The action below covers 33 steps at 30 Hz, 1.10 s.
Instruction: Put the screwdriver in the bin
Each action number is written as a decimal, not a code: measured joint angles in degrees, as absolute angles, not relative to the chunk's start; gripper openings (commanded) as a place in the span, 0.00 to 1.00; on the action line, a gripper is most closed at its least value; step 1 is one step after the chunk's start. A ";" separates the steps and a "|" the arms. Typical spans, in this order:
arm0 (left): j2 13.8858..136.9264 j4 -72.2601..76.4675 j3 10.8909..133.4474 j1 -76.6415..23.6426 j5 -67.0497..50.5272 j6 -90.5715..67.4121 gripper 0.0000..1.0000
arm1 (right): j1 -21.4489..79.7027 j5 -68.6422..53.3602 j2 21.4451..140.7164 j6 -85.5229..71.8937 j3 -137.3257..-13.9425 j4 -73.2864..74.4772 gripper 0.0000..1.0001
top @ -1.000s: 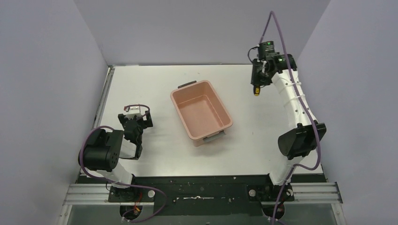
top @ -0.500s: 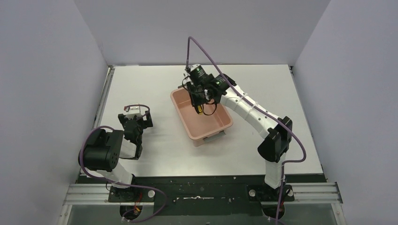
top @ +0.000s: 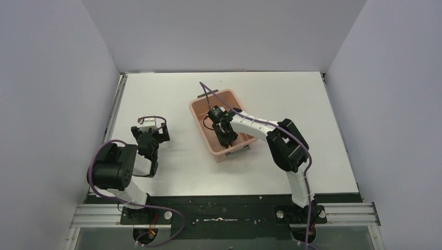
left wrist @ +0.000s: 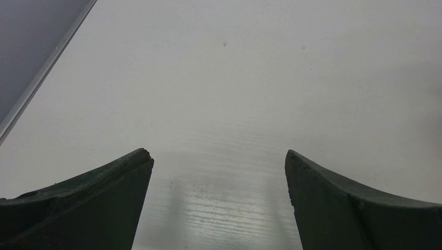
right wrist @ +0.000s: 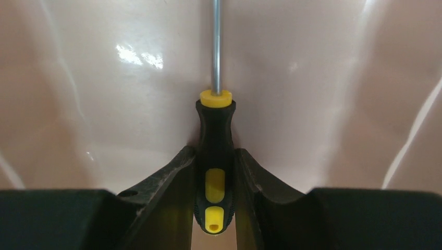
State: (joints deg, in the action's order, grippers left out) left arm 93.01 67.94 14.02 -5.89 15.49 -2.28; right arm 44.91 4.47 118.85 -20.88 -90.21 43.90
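Overhead, the right gripper is down inside the bin, with the left gripper parked well apart. On the left wrist view, the jaws stand wide over the table. On the right wrist view, the fingers are clamped on the black handle of the screwdriver, shaft level along the pink floor; I'd call this the drop, needing only the jaws to part.

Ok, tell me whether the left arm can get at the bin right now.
Probably yes: only bare table lies between the open left gripper and the bin's left wall. Inside, though, the right gripper sits holding the screwdriver.
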 measured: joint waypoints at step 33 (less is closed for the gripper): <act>93.01 67.94 14.00 -5.89 15.49 -2.28 0.97 | 26.63 15.62 69.84 -9.54 -70.37 20.67 1.00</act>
State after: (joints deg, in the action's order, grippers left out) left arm 93.01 67.94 14.00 -5.89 15.49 -2.28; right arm 26.63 15.62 69.84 -9.54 -70.37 20.67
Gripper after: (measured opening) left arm 0.974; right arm 0.999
